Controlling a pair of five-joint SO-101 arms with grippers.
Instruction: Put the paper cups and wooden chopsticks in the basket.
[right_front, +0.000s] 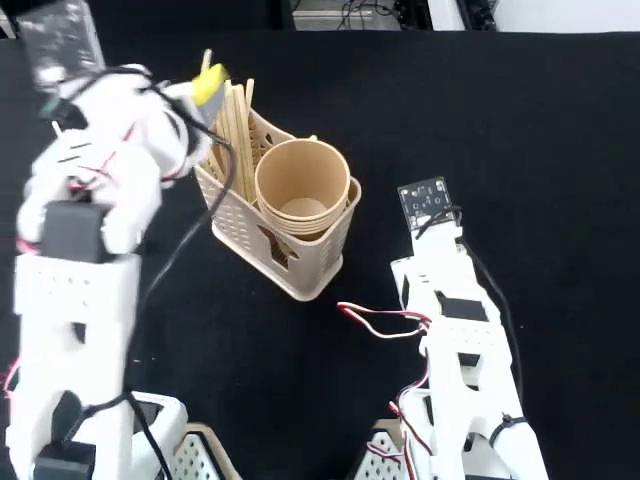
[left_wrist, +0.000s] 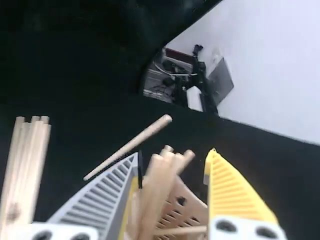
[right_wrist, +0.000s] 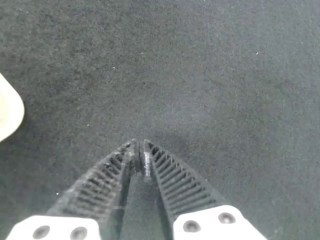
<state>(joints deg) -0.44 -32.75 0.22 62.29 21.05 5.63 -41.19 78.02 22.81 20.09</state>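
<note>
A black table (right_front: 540, 130) under a white wall (left_wrist: 270, 65); left gripper (left_wrist: 173, 153) fingers apart around chopsticks (left_wrist: 156, 187) in the basket (right_front: 300, 265) beside cups (right_front: 302, 190), right gripper (right_wrist: 139, 145) fingers together.

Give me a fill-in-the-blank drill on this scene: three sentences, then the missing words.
1. The stacked paper cups stand inside the ____.
2. Over the black table, the right pincer is ____.
3. The open left pincer straddles the wooden ____.
Missing words: basket; shut; chopsticks.
</note>
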